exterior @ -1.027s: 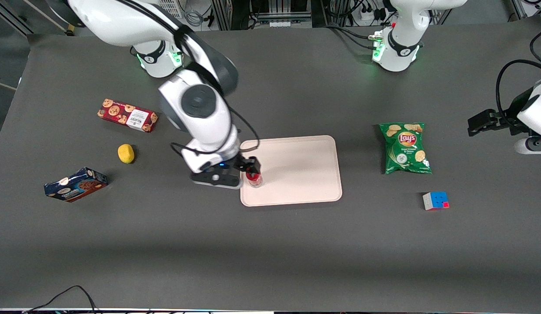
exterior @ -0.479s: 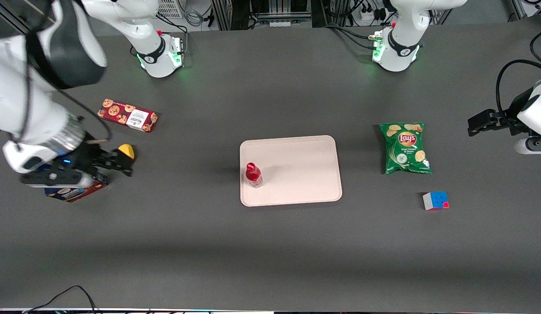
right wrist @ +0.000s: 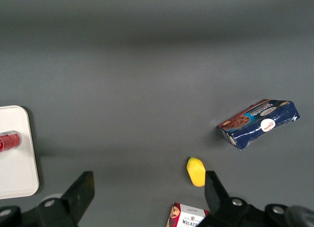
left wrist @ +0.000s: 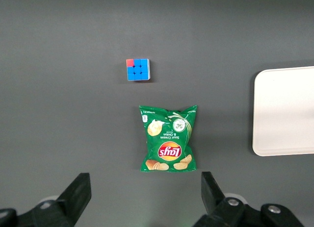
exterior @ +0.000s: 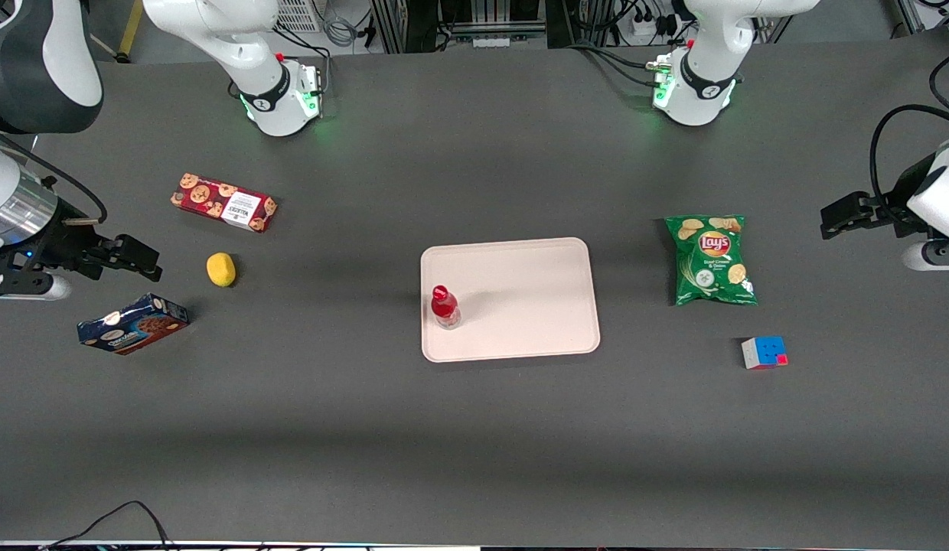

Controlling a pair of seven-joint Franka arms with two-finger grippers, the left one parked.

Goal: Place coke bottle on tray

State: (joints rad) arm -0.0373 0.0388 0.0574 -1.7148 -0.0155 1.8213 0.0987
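Task status: looks done. Small red coke bottle with red cap and clear base (exterior: pixel 445 308) stands upright on the large flat pale pinkish-beige rectangular tray (exterior: pixel 520 298), inside the low rim, close to the tray edge that faces the working arm's end of the tabletop. Nothing touches the bottle; tray holds only that, rest of its surface bare. Black two-finger gripper (exterior: pixel 134 260) sits well apart from the tray, out at the working arm's end, above the dark grey tabletop (exterior: pixel 474 444) near the yellow lemon-shaped item (exterior: pixel 221 269) and the dark blue cookie box (exterior: pixel 132 324); jaws spread apart, holding nothing, wrist view shows open gap between them. Red cookie box (exterior: pixel 223 202) lies farther from the camera than the lemon. Green Lay's chip bag (exterior: pixel 710 260) and multicolour puzzle cube (exterior: pixel 764 352) lie toward the parked arm's end, off the tray. Judgement: nothing left but parking the arm.
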